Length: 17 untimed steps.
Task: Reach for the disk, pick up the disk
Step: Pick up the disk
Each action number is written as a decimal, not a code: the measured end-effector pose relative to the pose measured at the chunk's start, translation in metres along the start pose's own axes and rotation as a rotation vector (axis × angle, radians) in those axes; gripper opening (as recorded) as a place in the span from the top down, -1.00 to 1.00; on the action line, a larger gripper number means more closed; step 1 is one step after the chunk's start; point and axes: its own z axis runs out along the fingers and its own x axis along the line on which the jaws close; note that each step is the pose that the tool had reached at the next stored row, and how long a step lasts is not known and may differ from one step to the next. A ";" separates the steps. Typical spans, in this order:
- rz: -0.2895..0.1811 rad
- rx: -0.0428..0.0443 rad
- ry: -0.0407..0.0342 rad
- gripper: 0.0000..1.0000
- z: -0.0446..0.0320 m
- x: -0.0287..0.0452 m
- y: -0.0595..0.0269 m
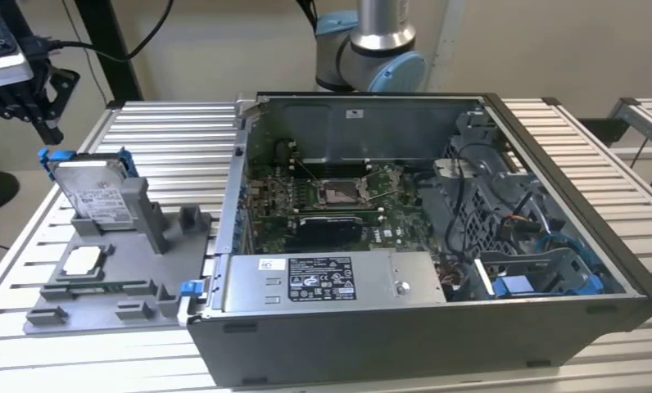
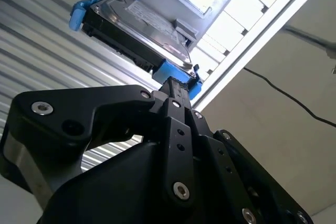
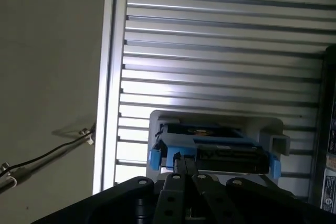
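Disk (image 1: 89,195) stands on edge in a slot of the grey fixture (image 1: 140,270) on the slatted counter (image 1: 162,131), at the exterior view's left. Its label side faces the camera, with blue frame showing at the top corners. Hand (image 1: 51,129) hangs above the disk's top edge and a bit to the exterior view's left, near it but not touching. Fingers look pressed together with nothing between them. In the second wrist view the hand (image 2: 175,83) points at one blue end of the disk (image 2: 137,23). In the first wrist view the hand (image 3: 184,157) sits in front of the disk (image 3: 226,152), which has blue tabs at both ends. Small white-topped chip (image 1: 84,260) lies flat on the fixture, nearer the camera than the disk. Open computer case (image 1: 414,327) sits just beside the fixture at the exterior view's right, motherboard (image 1: 337,196) exposed. Arm base (image 1: 370,49) stands behind the case.
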 end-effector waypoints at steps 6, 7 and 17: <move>-0.069 0.0001 0.0024 1.00 0.0000 0.0000 0.0000; -0.079 0.0000 0.0028 1.00 0.0000 0.0000 -0.0001; -0.183 0.0001 0.0064 1.00 0.0000 0.0000 0.0000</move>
